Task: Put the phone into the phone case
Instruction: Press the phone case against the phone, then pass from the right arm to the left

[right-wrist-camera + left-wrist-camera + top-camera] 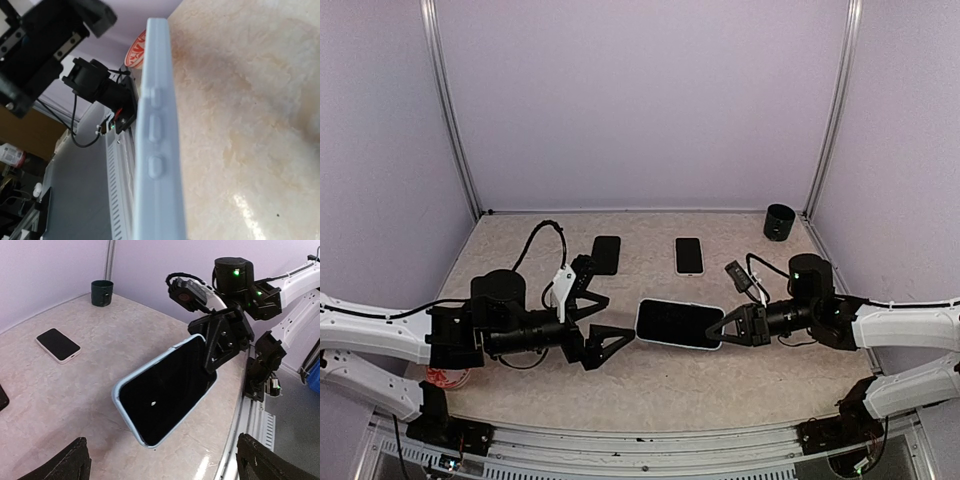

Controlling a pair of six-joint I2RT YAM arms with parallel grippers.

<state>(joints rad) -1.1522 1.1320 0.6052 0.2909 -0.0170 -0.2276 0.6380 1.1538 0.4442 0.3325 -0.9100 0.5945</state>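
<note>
- Looking down from above, the right gripper point(722, 328) is clamped on the right end of the light-blue phone case point(678, 323), holding it over the middle of the table point(650, 395). This probably presents it to the other arm. The left gripper point(618, 318) gapes empty just left of it. The phone point(689, 255) lies flat farther back, well apart, with a dark slab point(606, 254) to its left.
- From the left wrist, the case tilts, its dark inside facing this camera. Whether its low corner touches the table I cannot tell.
- From the right wrist, only the case's side edge with button bumps shows. The fingers are hidden.
</note>
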